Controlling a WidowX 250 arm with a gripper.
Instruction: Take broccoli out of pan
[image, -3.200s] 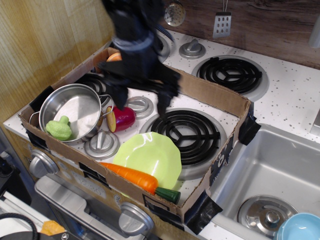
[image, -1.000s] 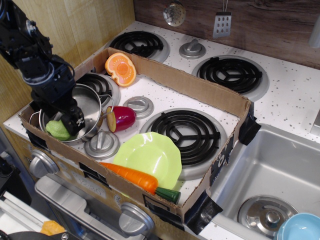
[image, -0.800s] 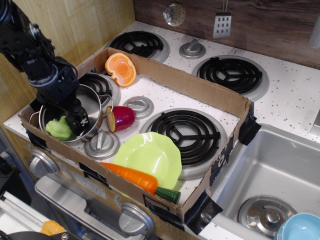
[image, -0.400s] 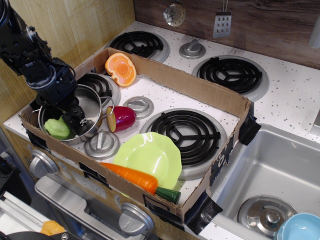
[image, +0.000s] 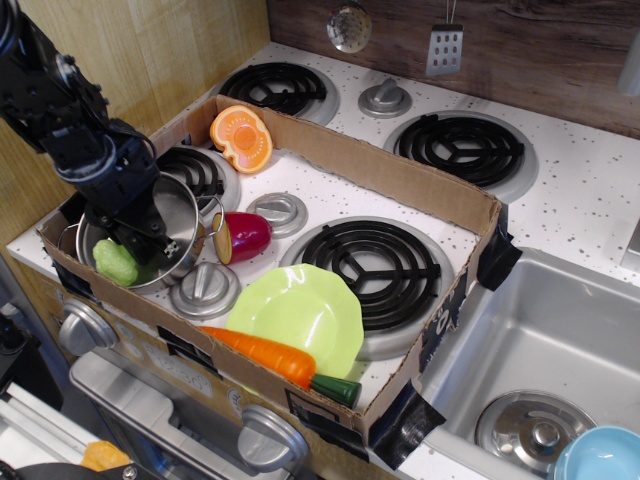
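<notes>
The pale-green broccoli (image: 114, 262) lies at the front left inside the shiny steel pan (image: 187, 203), which stands at the left end of the cardboard tray. My black gripper (image: 140, 240) reaches down into the pan from the upper left. Its fingers press on the broccoli's right side and hide that part. The broccoli stands narrower and more upright against the pan's wall, low inside the pan.
The cardboard tray wall (image: 400, 180) surrounds the pan. Beside the pan are a red-purple vegetable (image: 243, 236), two grey stove knobs (image: 203, 288) (image: 278, 211), a lime-green plate (image: 298, 315), a carrot (image: 268, 353) and an orange half (image: 241, 137). The sink (image: 545, 345) is at the right.
The gripper came down from above the tray's middle into the pan beside the broccoli. In the last half second the broccoli shifted slightly to the front and turned narrower under the fingers.
</notes>
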